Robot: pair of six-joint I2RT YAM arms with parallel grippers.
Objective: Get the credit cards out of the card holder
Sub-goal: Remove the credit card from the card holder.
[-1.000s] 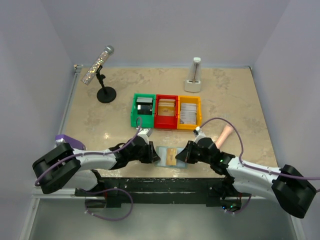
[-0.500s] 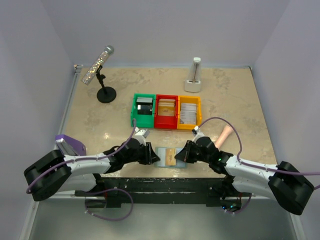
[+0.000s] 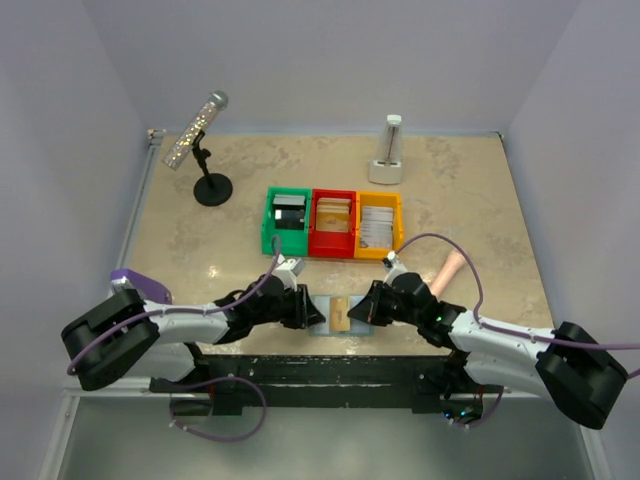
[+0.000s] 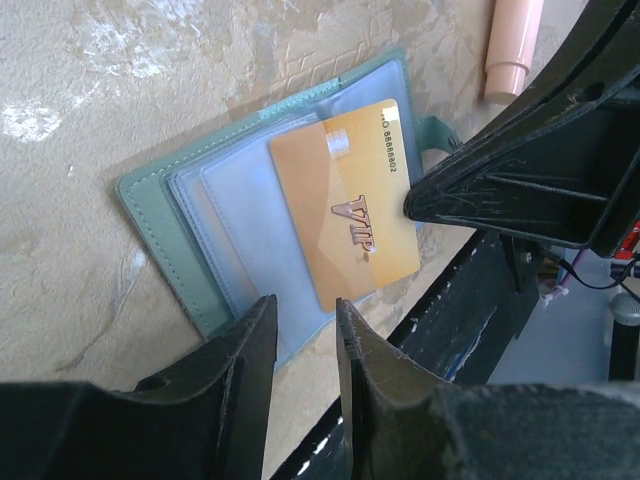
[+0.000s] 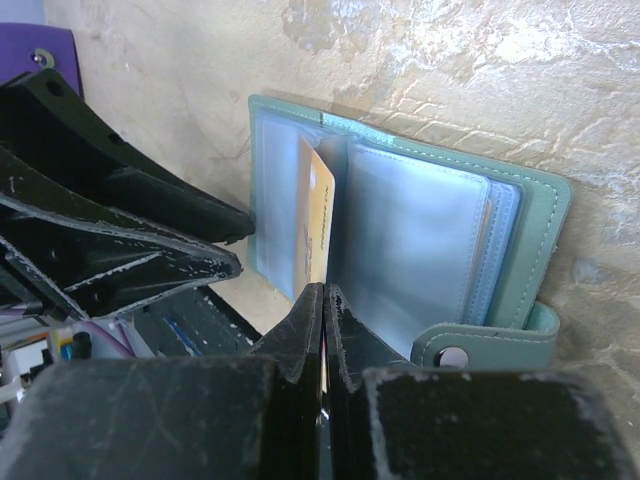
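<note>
3 pale walls (image 3: 330, 60) enclose marbled beige table (image 3: 470, 190); left pincer (image 4: 303, 310) part-open, empty; right pincer (image 5: 325, 295) pinches gold card (image 4: 345, 205).

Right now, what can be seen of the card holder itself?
The card holder lies open and flat on the beige table, near its front edge. Its cover is pale teal and leather-like, with stitched edges and a snap tab; inside are clear plastic pockets. A gold VIP card sticks out of one pocket, pinched by the shut right gripper. The left gripper is poised open at the opposite edge.
</note>
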